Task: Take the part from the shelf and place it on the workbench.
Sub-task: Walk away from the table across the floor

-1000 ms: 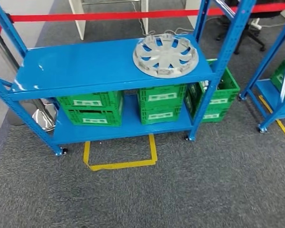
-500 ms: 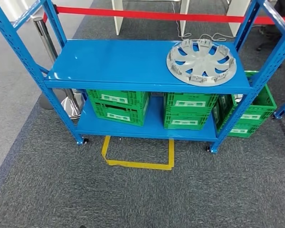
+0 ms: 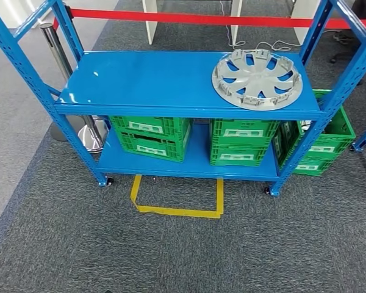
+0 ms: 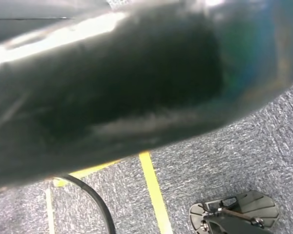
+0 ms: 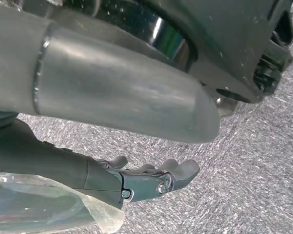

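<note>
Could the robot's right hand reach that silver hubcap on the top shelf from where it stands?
Probably not yet. The hubcap lies unobstructed on the shelf, but carpet separates the robot from it, and the right hand hangs down by the floor.

Dark grey fingers (image 5: pixel 174 173), small screws

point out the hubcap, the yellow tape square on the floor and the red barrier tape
hubcap (image 3: pixel 257 79), head view, on its centre hub, at the top shelf's right end
yellow tape square (image 3: pixel 179 212), head view, on its near strip
red barrier tape (image 3: pixel 185 18), head view, mid-span behind the shelf
</note>
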